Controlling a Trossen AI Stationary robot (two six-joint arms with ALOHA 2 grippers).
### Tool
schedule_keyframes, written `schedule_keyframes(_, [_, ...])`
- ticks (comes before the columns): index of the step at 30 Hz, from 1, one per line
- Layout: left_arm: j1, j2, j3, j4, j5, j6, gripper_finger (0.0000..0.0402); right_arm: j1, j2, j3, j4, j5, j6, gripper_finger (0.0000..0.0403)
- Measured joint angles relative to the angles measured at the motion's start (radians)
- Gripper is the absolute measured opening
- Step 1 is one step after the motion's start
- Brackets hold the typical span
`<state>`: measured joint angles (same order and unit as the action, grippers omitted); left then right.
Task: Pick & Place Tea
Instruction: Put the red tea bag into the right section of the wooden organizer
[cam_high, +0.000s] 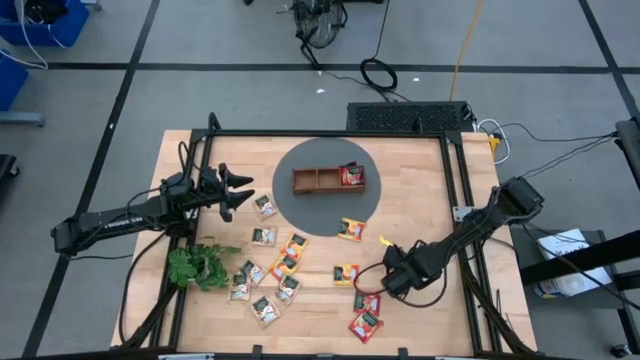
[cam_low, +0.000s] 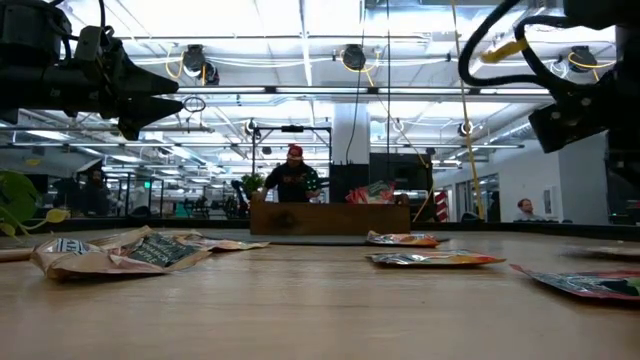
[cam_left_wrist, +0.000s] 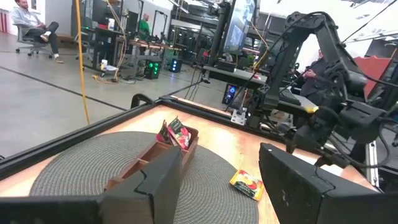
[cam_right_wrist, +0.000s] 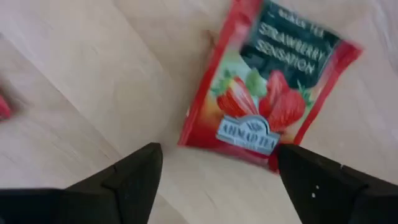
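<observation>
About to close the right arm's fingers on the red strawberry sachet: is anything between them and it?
Nothing visible. The right gripper has its fingers open above the red strawberry sachet, which lies flat on bare table with no other sachet overlapping it.

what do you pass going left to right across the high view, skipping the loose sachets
left end effector → wooden tray on the round grey mat → right end effector, open beside red sachets

Bright, even overhead light; ceiling strip lamps (cam_low: 300, 45) glare white in low view. Bench (cam_high: 420, 210) shadows soft, faint. Low view foreground bench blurred. Right wrist view motion-blurred, red sachet (cam_right_wrist: 267, 87) print still readable.
</observation>
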<state>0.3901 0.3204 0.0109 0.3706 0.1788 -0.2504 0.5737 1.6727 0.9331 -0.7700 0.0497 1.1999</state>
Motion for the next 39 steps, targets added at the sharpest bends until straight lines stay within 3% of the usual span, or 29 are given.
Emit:
schedule_keyframes(5, [0.000, 0.000, 0.000, 0.000, 0.000, 0.000, 0.0214, -0.023, -0.024, -0.048, 0.108, 0.007, 0.001, 0.0286])
schedule_keyframes(11, [0.000, 0.000, 0.000, 0.001, 0.000, 0.000, 0.0214, -0.054, -0.083, -0.063, 0.084, -0.015, 0.079, 0.0274])
schedule_keyframes(15, [0.000, 0.000, 0.000, 0.000, 0.000, 0.000, 0.0214, -0.070, -0.128, -0.061, 0.076, 0.052, 0.129, 0.0269])
schedule_keyframes(25, [0.000, 0.000, 0.000, 0.000, 0.000, 0.000, 0.0214, -0.136, -0.128, -0.073, 0.061, 0.051, 0.146, 0.0267])
schedule_keyframes(33, [0.000, 0.000, 0.000, 0.000, 0.000, 0.000, 0.0214, -0.157, -0.135, -0.182, 0.188, 0.009, 0.182, 0.0267])
schedule_keyframes(39, [0.000, 0.000, 0.000, 0.000, 0.000, 0.000, 0.0214, -0.157, -0.131, -0.231, 0.174, -0.012, 0.226, 0.0252])
